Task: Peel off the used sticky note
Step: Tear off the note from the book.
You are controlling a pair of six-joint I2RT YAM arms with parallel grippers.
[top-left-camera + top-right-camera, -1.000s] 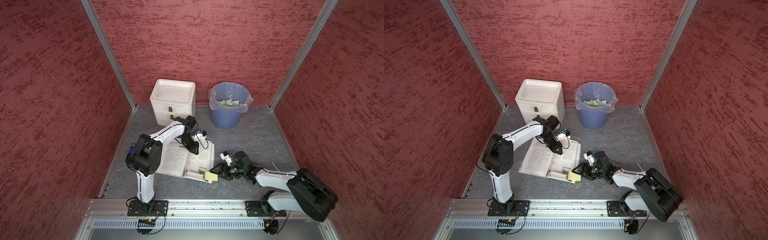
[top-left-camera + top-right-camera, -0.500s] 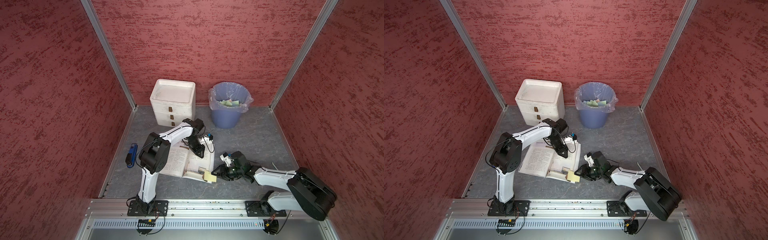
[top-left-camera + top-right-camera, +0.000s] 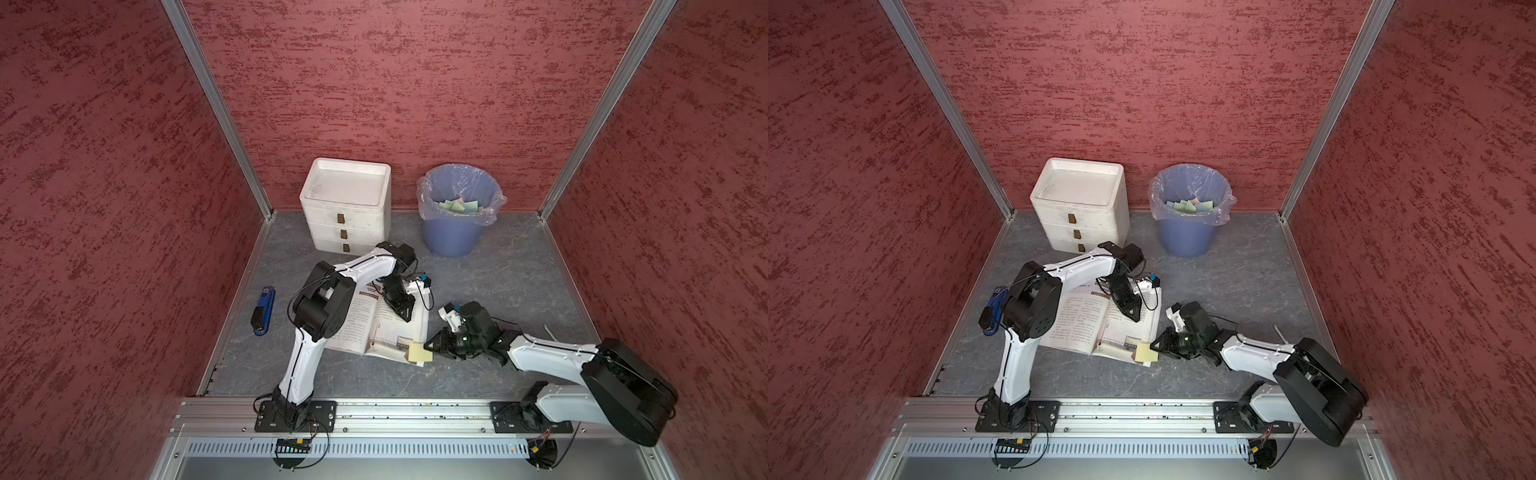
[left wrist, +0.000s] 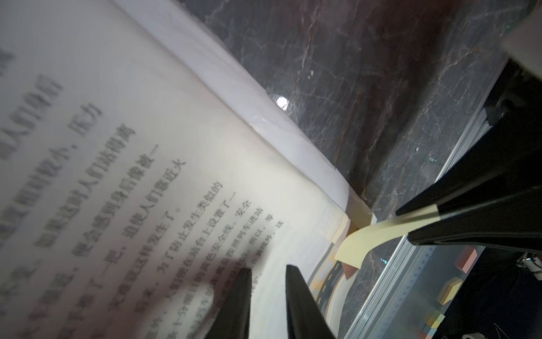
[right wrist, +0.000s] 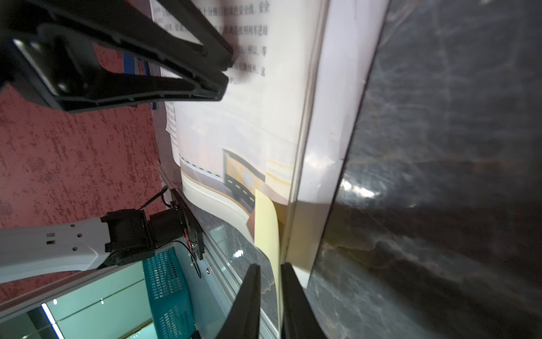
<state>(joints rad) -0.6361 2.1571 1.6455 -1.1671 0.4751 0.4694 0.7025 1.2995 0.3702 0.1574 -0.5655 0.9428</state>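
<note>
Right gripper [image 3: 428, 344]: clamped on sticky note [image 3: 419, 353], reaching in from 3 o'clock | sticky note: yellow, stuck at 5 o'clock corner of open book [image 3: 386, 336], free edge lifted | left gripper [image 3: 406, 318]: together, tips down on book at 11 o'clock of sticky note

Matt paper sticky note [image 3: 419, 354]; smooth paper book [image 3: 386, 336]; glossy marbled tabletop [image 3: 519, 282]; rough textured walls [image 3: 415, 83].

Rough red walls [image 3: 374, 83] enclose three sides, joined by aluminium corner posts [image 3: 221, 112]. A grey marbled desk [image 3: 519, 270] lies beneath the left claw [image 3: 407, 319]. Beyond that claw, against the back wall, stands a white three-drawer chest [image 3: 345, 208]; behind the claw, an aluminium rail [image 3: 415, 411] edges the desk.
</note>
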